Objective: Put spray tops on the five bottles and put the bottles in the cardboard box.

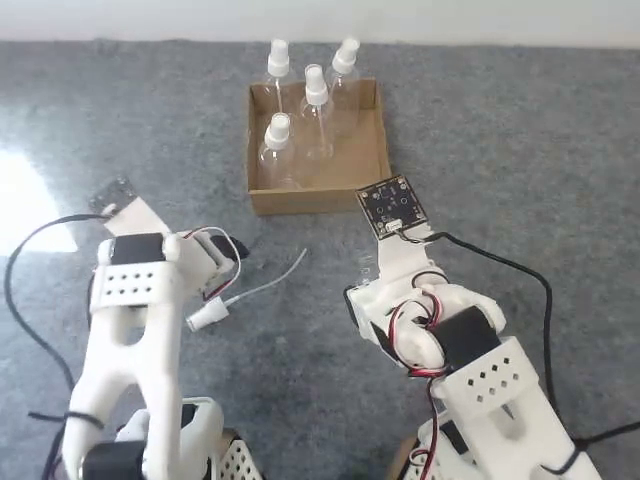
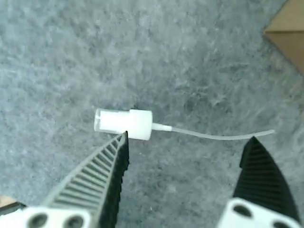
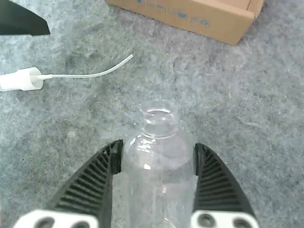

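Left tool [image 2: 188,140] hangs wide over the spray top [image 2: 126,123]; right wrist view reveals right tool [image 3: 157,146] clamping an uncapped bottle [image 3: 159,175].

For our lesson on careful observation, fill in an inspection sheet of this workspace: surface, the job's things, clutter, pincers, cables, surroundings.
Surface: grey carpet-like mat under everything.
Job's things: cardboard box holds four bottles, upright, spray tops on; fifth bottle has no top, neck open; loose spray top lies on the mat with its tube attached.
Clutter: nothing seen.
Pincers: left pincer open over the loose spray top; right pincer shut on the fifth bottle.
Cables: black cable trails from the right arm; another loops beside the left arm.
Surroundings: pale wall beyond the mat's far edge.
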{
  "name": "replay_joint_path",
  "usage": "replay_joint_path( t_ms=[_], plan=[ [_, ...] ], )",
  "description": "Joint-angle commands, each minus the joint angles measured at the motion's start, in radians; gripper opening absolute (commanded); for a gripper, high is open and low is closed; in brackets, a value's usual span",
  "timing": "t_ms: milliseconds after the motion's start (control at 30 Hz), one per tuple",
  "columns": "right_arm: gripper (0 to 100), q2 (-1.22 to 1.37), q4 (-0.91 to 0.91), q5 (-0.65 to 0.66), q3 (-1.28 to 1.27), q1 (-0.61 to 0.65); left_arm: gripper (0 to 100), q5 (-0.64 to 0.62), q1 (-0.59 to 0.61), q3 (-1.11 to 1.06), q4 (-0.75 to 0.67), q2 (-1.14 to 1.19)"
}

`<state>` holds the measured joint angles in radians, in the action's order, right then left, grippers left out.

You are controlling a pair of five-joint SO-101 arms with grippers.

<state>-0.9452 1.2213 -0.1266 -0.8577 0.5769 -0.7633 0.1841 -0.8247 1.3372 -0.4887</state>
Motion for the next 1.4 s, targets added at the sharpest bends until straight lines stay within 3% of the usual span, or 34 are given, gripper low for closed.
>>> replay_joint_path(
  t_ms=[0, 400, 600, 700, 900, 1367],
  plan=[
    [9.9, -0.035, -0.016, -0.009, 0.009, -0.016, 35, -0.017, -0.003, 0.024, -0.018, 0.149],
    [9.9, -0.035, -0.013, -0.009, 0.009, -0.016, 35, -0.051, 0.097, 0.216, -0.049, 0.591],
    [9.9, -0.035, -0.013, -0.009, 0.009, -0.016, 35, -0.078, 0.098, 0.268, -0.046, 0.641],
    [9.9, -0.035, -0.013, -0.009, 0.008, -0.016, 29, -0.078, 0.121, 0.277, -0.060, 0.641],
    [9.9, -0.042, -0.044, -0.009, -0.031, -0.016, 5, -0.077, 0.149, 0.286, -0.100, 0.641],
    [9.9, -0.044, -0.064, -0.009, -0.046, -0.016, 1, -0.075, 0.150, 0.409, -0.020, 0.641]
  ],
)
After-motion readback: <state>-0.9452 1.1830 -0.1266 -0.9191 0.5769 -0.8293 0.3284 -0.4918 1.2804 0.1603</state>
